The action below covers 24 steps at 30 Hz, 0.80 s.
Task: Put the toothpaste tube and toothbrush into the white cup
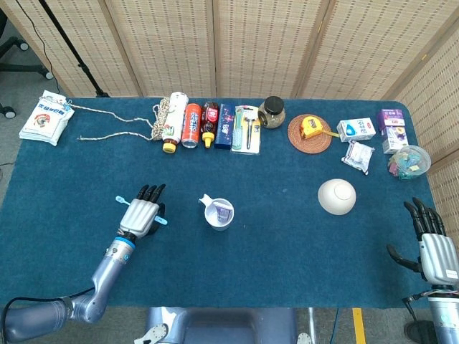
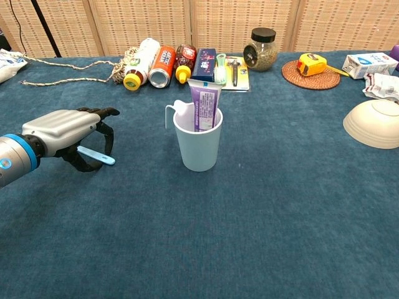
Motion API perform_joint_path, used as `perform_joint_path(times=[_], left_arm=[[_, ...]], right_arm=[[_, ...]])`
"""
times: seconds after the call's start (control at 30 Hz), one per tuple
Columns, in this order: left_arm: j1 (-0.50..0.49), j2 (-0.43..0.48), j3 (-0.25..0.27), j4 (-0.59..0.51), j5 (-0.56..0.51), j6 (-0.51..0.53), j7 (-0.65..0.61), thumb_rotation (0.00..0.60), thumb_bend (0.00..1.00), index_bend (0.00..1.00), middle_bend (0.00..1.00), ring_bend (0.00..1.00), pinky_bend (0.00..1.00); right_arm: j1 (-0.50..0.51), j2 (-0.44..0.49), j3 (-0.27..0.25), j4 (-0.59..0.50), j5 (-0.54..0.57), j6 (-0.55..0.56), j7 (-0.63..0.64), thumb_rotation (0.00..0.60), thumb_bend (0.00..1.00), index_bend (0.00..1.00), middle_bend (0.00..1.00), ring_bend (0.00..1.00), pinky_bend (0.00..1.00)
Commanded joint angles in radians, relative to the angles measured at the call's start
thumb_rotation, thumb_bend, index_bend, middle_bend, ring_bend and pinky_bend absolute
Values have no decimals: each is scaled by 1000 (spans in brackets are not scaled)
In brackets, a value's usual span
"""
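The left hand [image 2: 65, 134] sits low over the blue tablecloth [image 2: 249, 218] to the left of the white cup [image 2: 198, 142], its dark fingers curled down around the light-blue toothbrush [image 2: 96, 156]; the handle end pokes out to the right from under the palm, and in the head view the brush head shows on the hand's left side. The toothbrush is not lifted off the cloth. The purple toothpaste tube [image 2: 202, 104] stands upright inside the cup, its flat end above the rim. The right hand [image 1: 432, 247] hovers above the near right edge of the table, fingers straight and apart, holding nothing, well apart from the overturned bowl [image 1: 336, 196].
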Motion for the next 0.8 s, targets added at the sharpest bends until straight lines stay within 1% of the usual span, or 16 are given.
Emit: perform_joint_path(times=[0.03,0.3,0.5,0.63,0.8], left_arm=[[1,0,0,-1,1,4,-2,600,379,565,0,0,0],[3,12,-3,-16,2,14,-7,600,394,571,0,0,0],[10,50,-11,-72,19,41,-28,600,399,584,0,0,0],[20,99,-21,-144,44,74,-51,600,400,590,0,0,0],[28,143,-26,-205,66,99,-72,600,400,594,0,0,0]], right_arm=[[0,0,0,0,-1,0,0,600,306,0,0,0,29],[-1,0,0,-1,-1,2,-1,600,306,0,0,0,29],[0,0,-1,-2,-2,1,-1,600,306,0,0,0,29],[0,0,-2,-4,-4,2,-3,600,305,0,0,0,29],[0,0,-3,-7,-6,2,-5,600,306,0,0,0,29]])
